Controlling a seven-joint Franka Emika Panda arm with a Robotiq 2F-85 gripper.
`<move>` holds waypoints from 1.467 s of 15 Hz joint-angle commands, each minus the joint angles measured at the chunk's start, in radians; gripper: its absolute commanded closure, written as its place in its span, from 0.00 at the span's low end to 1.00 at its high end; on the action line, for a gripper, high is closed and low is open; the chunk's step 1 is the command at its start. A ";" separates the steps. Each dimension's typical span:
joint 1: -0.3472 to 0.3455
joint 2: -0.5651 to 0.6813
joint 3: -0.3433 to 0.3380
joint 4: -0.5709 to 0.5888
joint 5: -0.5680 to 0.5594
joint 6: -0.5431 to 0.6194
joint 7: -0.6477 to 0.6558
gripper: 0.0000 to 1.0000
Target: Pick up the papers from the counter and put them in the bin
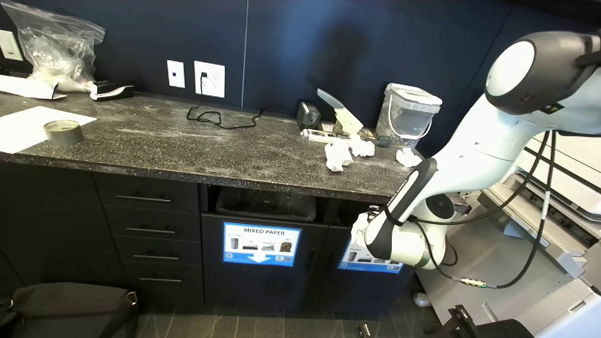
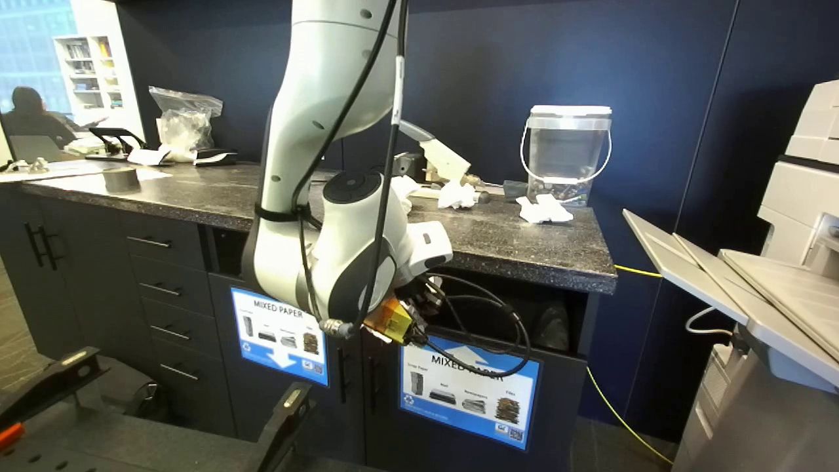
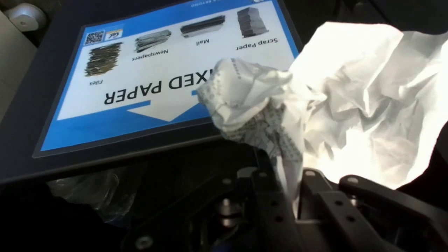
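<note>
Dark speckled countertop (image 1: 197, 155), pale smears on the stone, run along a dark panelled wall (image 1: 291, 56). Outlet plate (image 1: 210, 79) with a plug in it; slack black cable (image 1: 223, 124) below. Left end: roll of tape (image 1: 64, 133) near a flat white sheet (image 1: 23, 122), zip-top plastic bag (image 1: 58, 51) behind. Right end: lidded clear pail (image 1: 407, 115), crumpled paper scraps (image 1: 338, 156) on the stone near it. In an exterior view, past the far end: bookcase (image 2: 88, 72), seated person (image 2: 29, 121); at right, a copier (image 2: 806, 144).

Writing: MIXED PAPER on both blue-and-white signs under the counter. Sign on the bin (image 2: 557, 393) nearer the copier has its arrow up; neighbouring sign (image 1: 262, 244), arrow down. Wrist view, inverted: Scrap Paper, Mail, Newspapers, Files; QR code (image 3: 94, 37) beside a script "Cal" logo (image 3: 114, 34).

Gripper (image 3: 287, 178) narrow, pinching crumpled white paper (image 3: 329, 108) at the bin's slot. Print on the paper too blurred to read. Cannot tell whether any of it is past the front edge.
</note>
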 commanded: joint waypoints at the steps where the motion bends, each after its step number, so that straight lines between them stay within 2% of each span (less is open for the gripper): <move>1: 0.027 0.116 -0.023 0.154 0.021 0.073 0.075 0.88; 6: 0.045 0.235 -0.034 0.329 0.076 0.090 0.105 0.88; 12: 0.068 0.357 -0.039 0.492 0.197 0.135 0.127 0.88; 16: 0.055 0.419 -0.027 0.599 0.157 0.122 0.145 0.88; 22: 0.053 0.462 -0.027 0.694 0.154 0.134 0.146 0.88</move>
